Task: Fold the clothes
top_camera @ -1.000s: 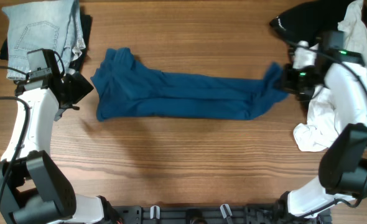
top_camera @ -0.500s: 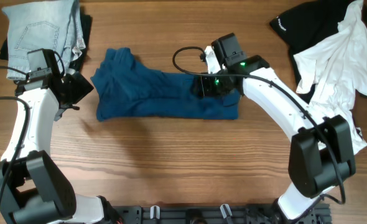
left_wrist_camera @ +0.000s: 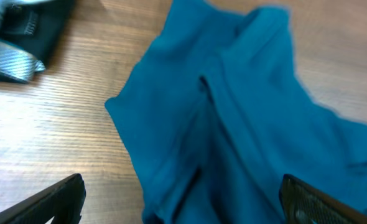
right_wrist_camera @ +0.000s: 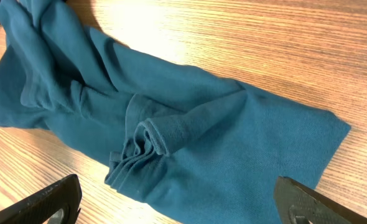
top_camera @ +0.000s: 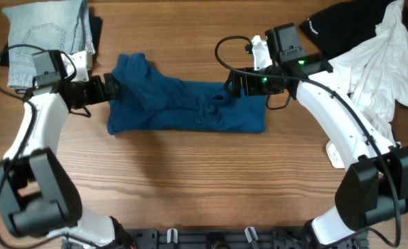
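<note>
A blue garment [top_camera: 169,111] lies across the middle of the wooden table, its right end folded back onto itself with a bunched hem [top_camera: 214,111] on top. My left gripper [top_camera: 111,87] is open at the garment's left edge; in the left wrist view its gripper [left_wrist_camera: 183,205] straddles the blue cloth [left_wrist_camera: 233,112] without holding it. Over the folded right part hangs my right gripper [top_camera: 236,86], also open. In the right wrist view the right gripper [right_wrist_camera: 183,208] hovers above the blue cloth [right_wrist_camera: 252,155] and the gathered hem [right_wrist_camera: 140,146].
Folded jeans [top_camera: 48,34] on dark clothes sit at the back left corner. A black garment [top_camera: 342,24] and a white garment [top_camera: 377,69] are piled at the back right. A grey and dark cloth edge [left_wrist_camera: 22,37] shows beside the blue garment.
My right gripper carried the garment's right end leftward, folding it over, then opened and let go. My left gripper moved right to the garment's left edge.
</note>
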